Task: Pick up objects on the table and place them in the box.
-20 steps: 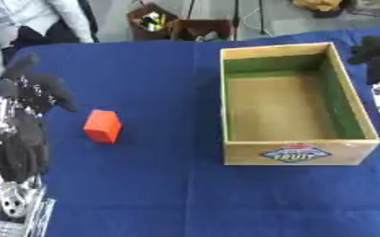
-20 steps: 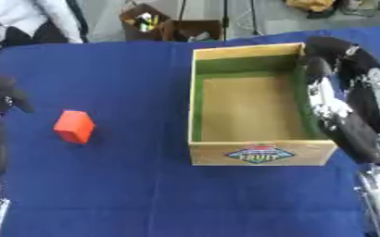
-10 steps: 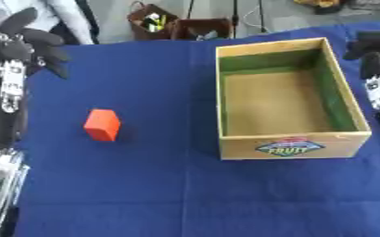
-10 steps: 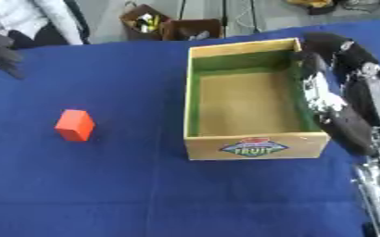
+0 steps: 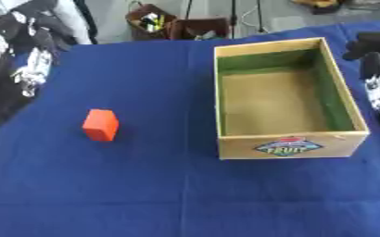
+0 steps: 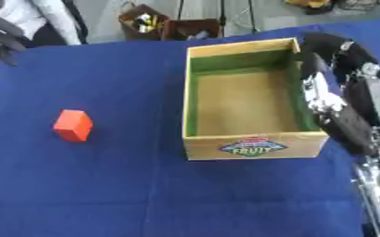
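My left hand hangs at the far-left edge of the blue-clothed table, holding nothing, fingers unclear. The small orange block sits nearer me, well left of the empty wooden fruit box. Left hand is closer.

This looks like a robot test room or lab. A table with a plain blue cloth fills most of the view. Past its far edge is a bare grey floor with thin black stand legs and a brown box of odds and ends set down on it.
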Controlling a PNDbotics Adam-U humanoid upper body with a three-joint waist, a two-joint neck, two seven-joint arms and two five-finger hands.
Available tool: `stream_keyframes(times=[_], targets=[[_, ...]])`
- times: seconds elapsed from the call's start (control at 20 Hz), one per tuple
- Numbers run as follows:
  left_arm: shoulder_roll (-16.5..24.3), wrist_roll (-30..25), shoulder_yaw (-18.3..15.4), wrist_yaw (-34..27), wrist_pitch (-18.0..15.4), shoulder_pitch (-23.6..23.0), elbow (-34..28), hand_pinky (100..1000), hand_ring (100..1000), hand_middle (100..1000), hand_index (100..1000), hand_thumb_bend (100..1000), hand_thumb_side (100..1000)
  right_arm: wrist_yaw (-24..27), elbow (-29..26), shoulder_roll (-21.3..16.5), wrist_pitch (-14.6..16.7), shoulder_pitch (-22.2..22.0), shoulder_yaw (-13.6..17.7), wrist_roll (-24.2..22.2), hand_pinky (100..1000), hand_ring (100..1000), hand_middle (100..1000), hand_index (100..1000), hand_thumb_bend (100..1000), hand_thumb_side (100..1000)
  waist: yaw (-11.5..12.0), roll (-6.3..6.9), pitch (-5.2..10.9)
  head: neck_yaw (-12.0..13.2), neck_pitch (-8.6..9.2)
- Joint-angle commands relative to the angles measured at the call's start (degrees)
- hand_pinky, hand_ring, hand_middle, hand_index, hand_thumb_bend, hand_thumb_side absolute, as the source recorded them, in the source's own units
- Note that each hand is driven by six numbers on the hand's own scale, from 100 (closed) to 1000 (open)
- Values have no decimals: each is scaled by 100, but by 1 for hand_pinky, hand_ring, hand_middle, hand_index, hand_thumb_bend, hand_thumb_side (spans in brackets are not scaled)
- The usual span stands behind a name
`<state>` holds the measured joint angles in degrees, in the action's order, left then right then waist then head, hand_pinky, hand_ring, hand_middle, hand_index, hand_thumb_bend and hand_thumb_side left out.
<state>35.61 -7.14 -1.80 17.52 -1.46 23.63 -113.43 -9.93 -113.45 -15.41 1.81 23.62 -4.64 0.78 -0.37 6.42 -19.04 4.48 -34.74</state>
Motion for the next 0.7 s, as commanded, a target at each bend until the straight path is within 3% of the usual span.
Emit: stream_keyframes(times=[0.05,0.4,0.7], targets=[[639,-282,15,289,112,126,45,548,672,709,955,100,802,59,-114,-70,8,46,-24,-26,959,844,615,812,100,605,-7,-36,105,27,13],[1570,-890,114,725,-168,292,581,629,751,773,970,100,804,92,-114,-49,4,55,-60,-74,960,844,614,812,100,605,-66,-57,104,79,40],[1852,-1427,257,937,-436,480,1187,691,798,818,999,130,835,107,-114,-63,0,52,-77,-103,961,845,614,812,100,607,-93,-43,98,85,46]])
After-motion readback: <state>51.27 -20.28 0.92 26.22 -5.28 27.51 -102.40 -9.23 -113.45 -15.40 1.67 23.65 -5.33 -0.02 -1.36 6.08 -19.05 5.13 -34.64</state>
